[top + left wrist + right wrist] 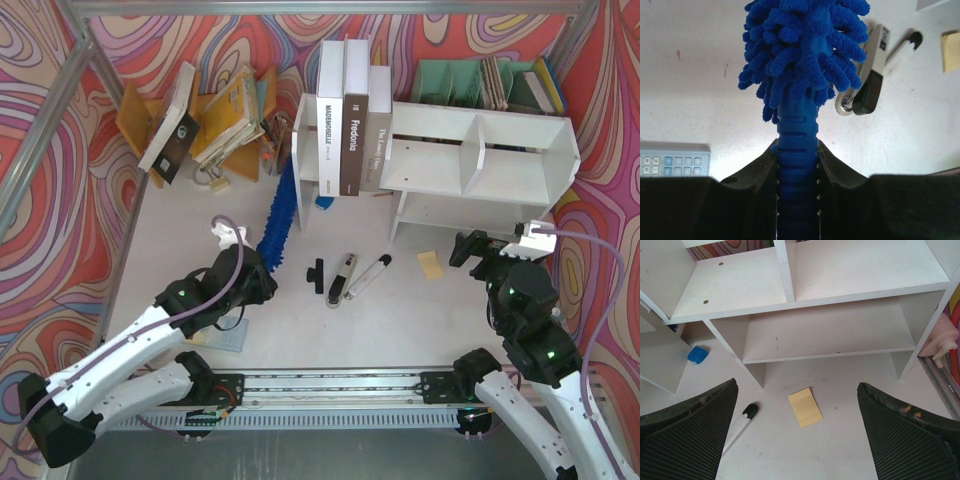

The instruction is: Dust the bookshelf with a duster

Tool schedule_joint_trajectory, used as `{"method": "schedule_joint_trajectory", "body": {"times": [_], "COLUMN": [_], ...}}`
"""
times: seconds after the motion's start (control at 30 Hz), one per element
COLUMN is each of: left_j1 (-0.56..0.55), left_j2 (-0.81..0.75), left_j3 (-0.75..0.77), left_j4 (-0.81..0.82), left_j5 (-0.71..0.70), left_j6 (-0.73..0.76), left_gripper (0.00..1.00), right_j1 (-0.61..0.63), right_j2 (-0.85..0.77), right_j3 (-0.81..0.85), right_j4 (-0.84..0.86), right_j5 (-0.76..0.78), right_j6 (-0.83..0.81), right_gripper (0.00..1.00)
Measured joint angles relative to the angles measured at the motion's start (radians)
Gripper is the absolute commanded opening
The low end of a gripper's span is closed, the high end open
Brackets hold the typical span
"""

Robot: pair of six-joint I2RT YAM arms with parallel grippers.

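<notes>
- Left gripper [797, 150]: jaws clamped tight on the blue handle of the duster [278, 215]. Its fluffy head is held above the table [190, 215], pointing to about 1 o'clock.
- Stapler [340, 280] sits at the duster's 4 o'clock.
- Bookshelf [478, 150] is back right.
- Right gripper [468, 248]: jaws wide apart, holding nothing, shelf at its 12 o'clock.

Bright blue duster [805, 50], white bookshelf [840, 296], swirly red-and-purple walls [50, 200], yellow sticky note [805, 407]
</notes>
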Motion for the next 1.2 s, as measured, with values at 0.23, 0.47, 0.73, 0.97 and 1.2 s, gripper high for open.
{"method": "schedule_joint_trajectory", "body": {"times": [0.23,0.47,0.73,0.97,1.2], "left_j1": [0.02,0.02,0.024,0.024,0.024], "left_j2": [-0.077,-0.115,-0.104,-0.046,-0.055], "left_j3": [0.138,0.144,-0.026,-0.235,-0.275], "left_j4": [-0.042,-0.002,0.072,0.214,0.263], "left_j5": [0.001,0.052,0.106,0.161,0.164], "left_j6": [0.039,0.042,-0.024,-0.098,-0.106], "left_gripper": [0.0,0.0,0.0,0.0,0.0], "right_j1": [0.0,0.0,0.0,0.0,0.0], "right_j2": [0.0,0.0,0.0,0.0,0.0], "right_j3": [0.0,0.0,0.0,0.0,0.0], "right_j4": [0.0,0.0,0.0,0.0,0.0], "right_j5": [0.0,0.0,0.0,0.0,0.0], "right_j6": [0.0,0.0,0.0,0.0,0.0], "right_gripper": [0.91,0.91,0.91,0.91,0.91]}}
